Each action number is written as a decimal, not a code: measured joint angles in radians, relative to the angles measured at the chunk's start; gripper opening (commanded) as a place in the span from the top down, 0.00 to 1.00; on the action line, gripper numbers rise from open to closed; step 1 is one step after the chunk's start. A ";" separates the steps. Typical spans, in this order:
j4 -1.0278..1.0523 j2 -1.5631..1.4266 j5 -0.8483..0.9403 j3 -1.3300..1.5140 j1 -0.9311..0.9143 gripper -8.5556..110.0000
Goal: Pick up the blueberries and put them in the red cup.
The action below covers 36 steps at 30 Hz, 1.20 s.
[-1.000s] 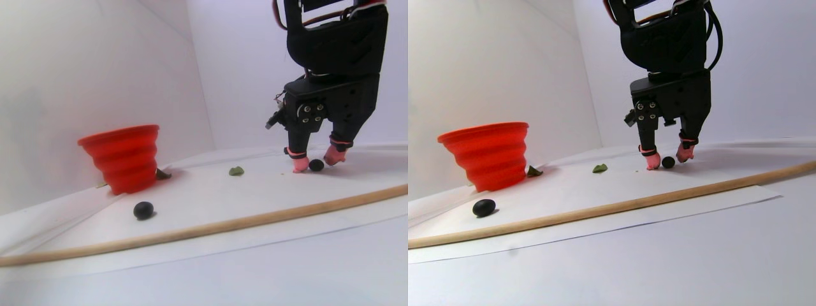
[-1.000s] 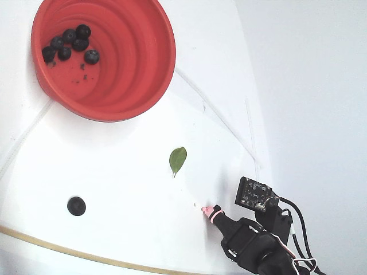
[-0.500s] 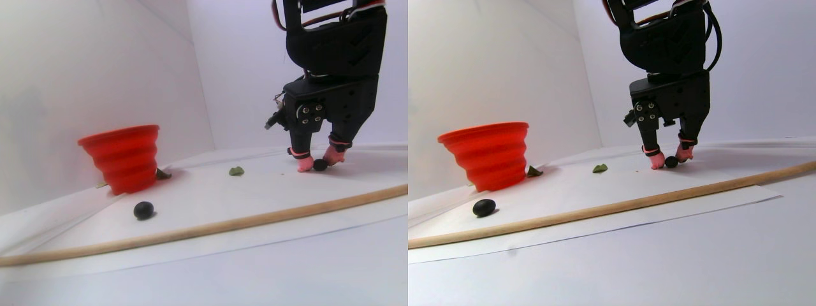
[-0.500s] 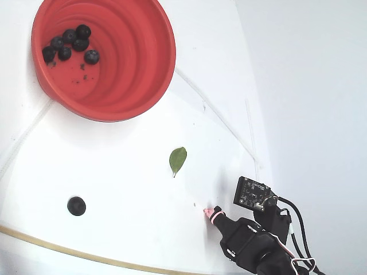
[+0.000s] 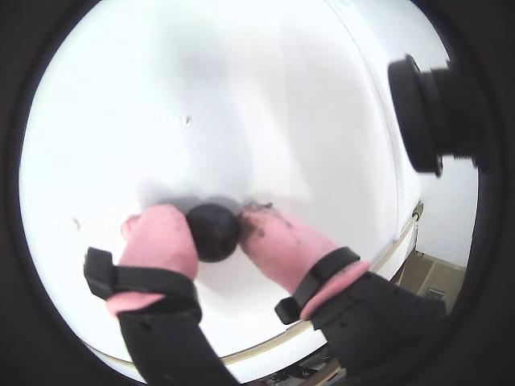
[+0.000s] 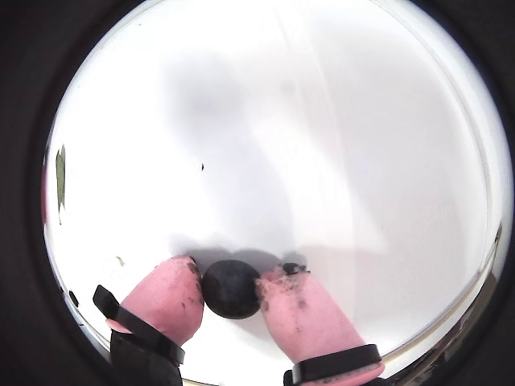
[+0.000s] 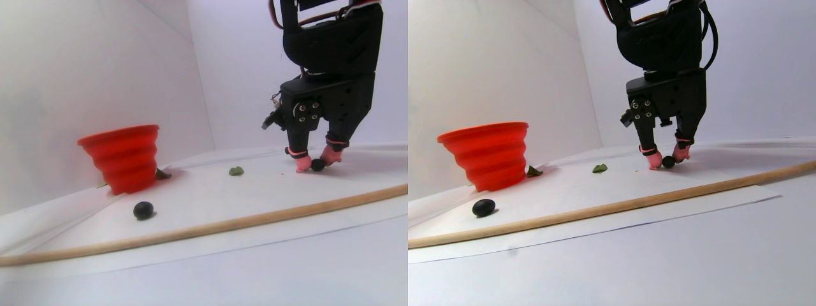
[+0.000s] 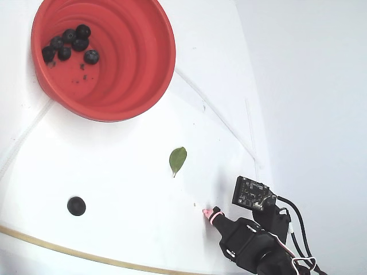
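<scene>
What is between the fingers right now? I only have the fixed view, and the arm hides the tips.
Observer: A blueberry, between the pink fingertips of the gripper, in both wrist views.
Operator: Are both tips touching it?
Observer: Yes, one presses on each side.
Operator: Anything hidden behind the red cup?
Observer: In the stereo pair view, a small dark scrap lies at the base of the red cup, on its right.
</scene>
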<state>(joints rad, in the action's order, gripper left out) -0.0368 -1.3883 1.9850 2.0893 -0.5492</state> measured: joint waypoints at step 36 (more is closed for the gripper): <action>0.227 -0.380 -0.046 0.126 0.238 0.82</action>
<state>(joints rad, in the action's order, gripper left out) 0.1902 -1.7687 1.9390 2.2151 -0.3114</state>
